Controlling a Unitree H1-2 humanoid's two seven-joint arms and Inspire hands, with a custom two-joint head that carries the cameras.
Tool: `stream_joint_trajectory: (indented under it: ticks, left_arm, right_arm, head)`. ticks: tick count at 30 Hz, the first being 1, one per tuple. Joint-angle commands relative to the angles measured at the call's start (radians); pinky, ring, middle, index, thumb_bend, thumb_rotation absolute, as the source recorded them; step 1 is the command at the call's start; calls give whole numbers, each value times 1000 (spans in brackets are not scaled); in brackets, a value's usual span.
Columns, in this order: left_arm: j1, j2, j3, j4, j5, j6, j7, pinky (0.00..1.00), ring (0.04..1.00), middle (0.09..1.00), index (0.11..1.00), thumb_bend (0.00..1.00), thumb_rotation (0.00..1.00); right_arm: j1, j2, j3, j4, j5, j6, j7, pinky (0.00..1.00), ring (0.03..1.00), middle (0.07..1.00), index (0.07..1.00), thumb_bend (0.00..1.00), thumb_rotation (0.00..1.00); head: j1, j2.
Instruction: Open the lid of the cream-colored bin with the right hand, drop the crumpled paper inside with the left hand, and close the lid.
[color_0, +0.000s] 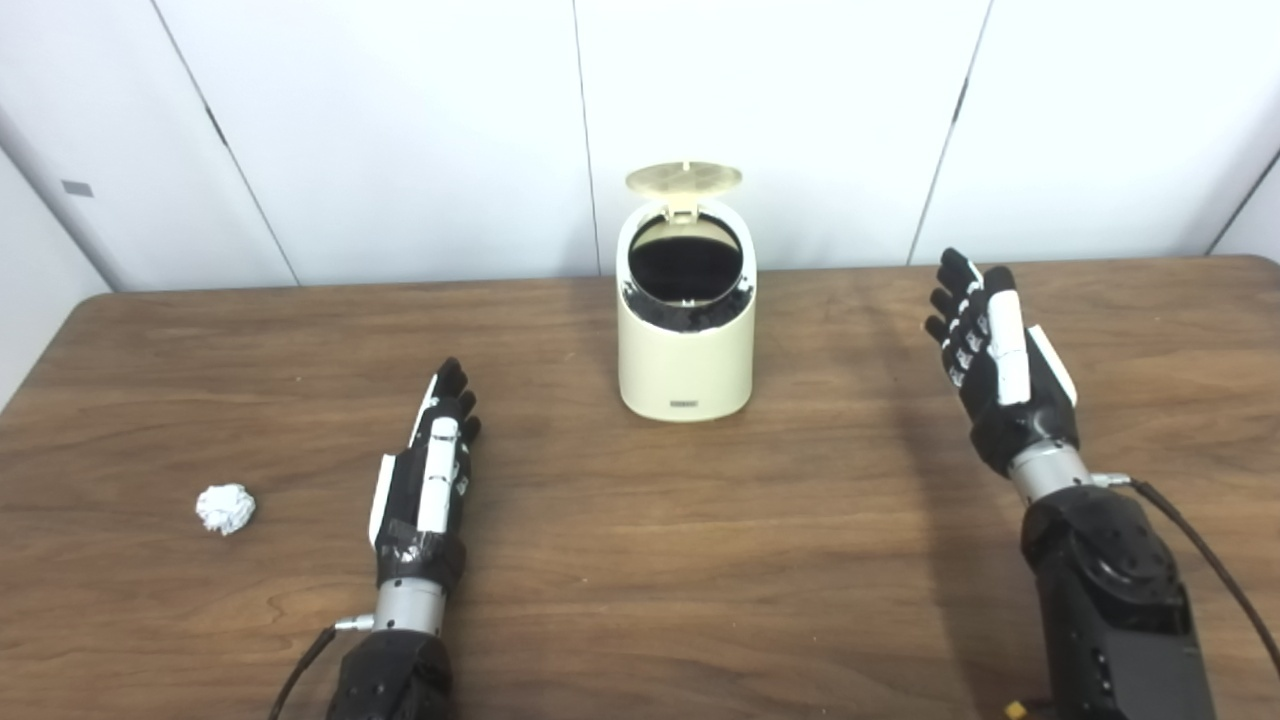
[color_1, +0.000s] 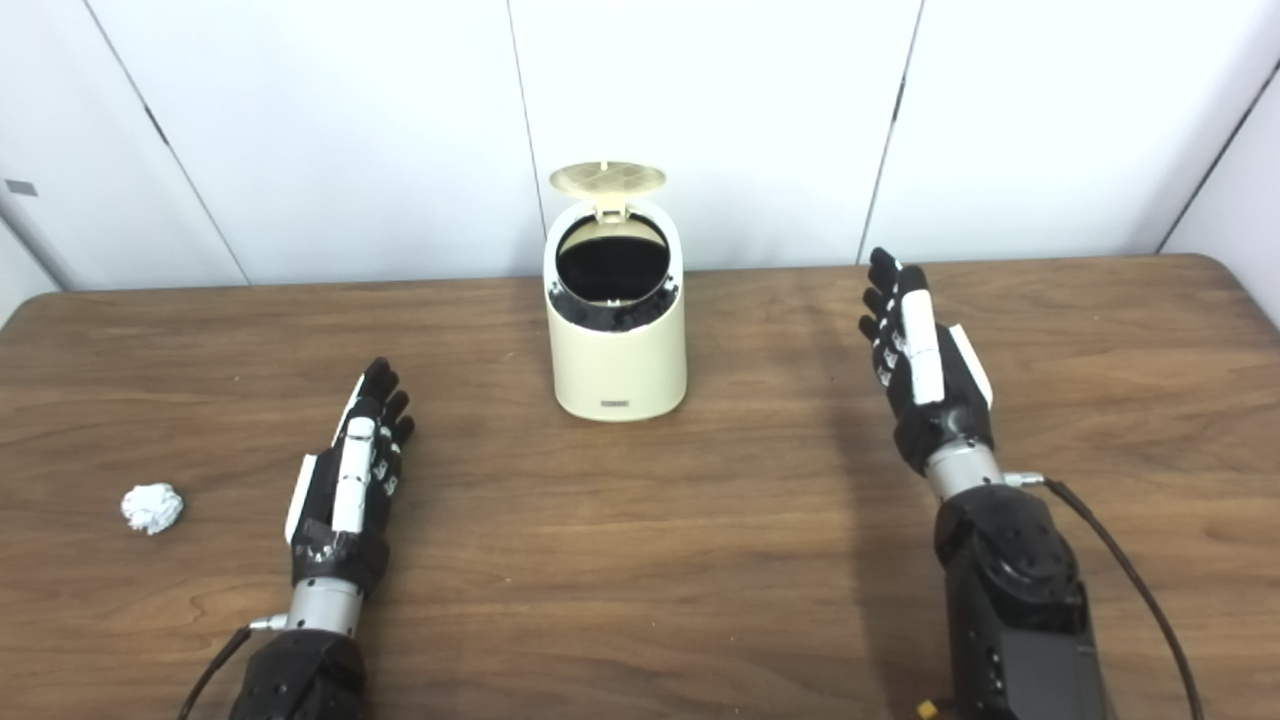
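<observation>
Left eye view: both black-and-white hands, left hand (color_0: 425, 480) and right hand (color_0: 1000, 360), hold nothing, fingers straight and apart. Crumpled paper (color_0: 225, 508) lies left of the left fingers.

Right eye view: smooth rounded cream bin (color_1: 620, 340) stands beyond the fingertips, lid (color_1: 607, 178) raised, on the wood-grain table (color_1: 640, 560).

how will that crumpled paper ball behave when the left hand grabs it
The crumpled paper looks small and loosely wadded, so it is probably very light and will likely squash under the fingers. Its roundish shape on the smooth wooden table suggests it may roll or skid away if the left hand nudges it first.
</observation>
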Motion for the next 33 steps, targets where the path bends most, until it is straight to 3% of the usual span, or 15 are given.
stream_joint_trajectory:
  ticks: [1, 6, 18, 22, 29, 33]
  left_arm:
    - [7, 3, 6, -1, -8, -31, -5, 1000, 1000, 998, 989, 400, 836]
    - [9, 4, 10, -8, -19, -26, -7, 1000, 1000, 996, 989, 404, 833]
    - [5, 10, 11, 1, -13, -36, -10, 1000, 1000, 996, 989, 369, 864]
    - [6, 11, 8, 2, -10, -26, -10, 1000, 1000, 995, 995, 376, 848]
    - [7, 17, -9, -25, 19, -7, -7, 1000, 1000, 1000, 1000, 452, 839]
    - [1, 25, -22, -57, 71, 21, 12, 1000, 1000, 1000, 1000, 559, 847]
  right_arm:
    - [-18, -3, 3, -4, 9, -84, 0, 1000, 1000, 1000, 985, 596, 999]
    - [-3, 7, 3, 32, 14, -143, -9, 1000, 1000, 1000, 989, 606, 998]
    - [41, 8, 15, 37, 5, -167, -15, 1000, 1000, 1000, 995, 547, 1000]
    - [49, 2, 9, 68, 9, -200, -11, 1000, 1000, 1000, 990, 573, 1000]
    - [56, -5, 8, 98, 18, -234, 0, 1000, 1000, 1000, 987, 592, 966]
    - [53, -12, 7, 110, 28, -243, 2, 1000, 1000, 1000, 990, 582, 983]
  head:
    - [-1, 1]
    - [6, 8]
    - [32, 7]
    - [46, 1]
    - [87, -26]
    - [103, -31]
